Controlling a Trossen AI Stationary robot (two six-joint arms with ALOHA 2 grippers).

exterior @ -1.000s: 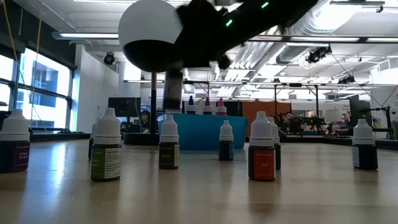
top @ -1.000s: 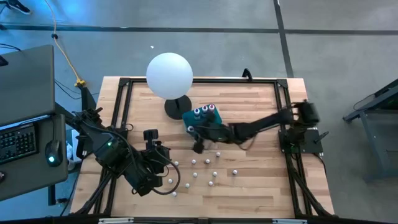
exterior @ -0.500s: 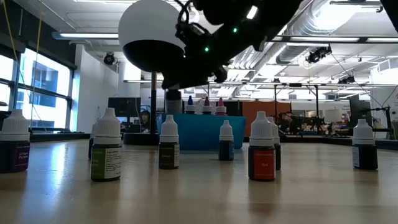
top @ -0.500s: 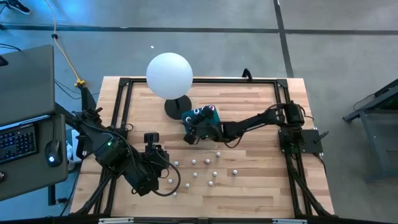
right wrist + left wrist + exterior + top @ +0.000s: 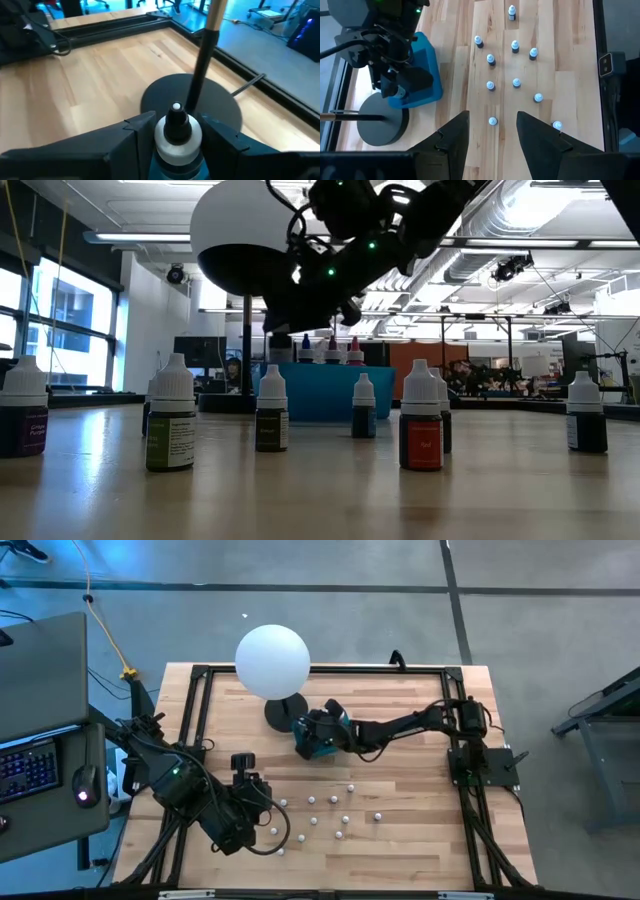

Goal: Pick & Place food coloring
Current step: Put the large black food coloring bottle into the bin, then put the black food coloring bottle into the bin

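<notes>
Your right gripper point(image 5: 172, 131) holds a little bottle point(image 5: 176, 131) between its fingers, over the blue tray point(image 5: 422, 80). It's light, hard and smooth, so hold its sides. Your left gripper point(image 5: 490, 131) waits, fingers apart.

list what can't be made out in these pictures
- High view: the right pincer covers the teal tray, hiding the bottles in it.
- Right wrist view: the fingers flank a bottle; contact unclear, tray cut off.
- Low view: bottle label print too small.
</notes>
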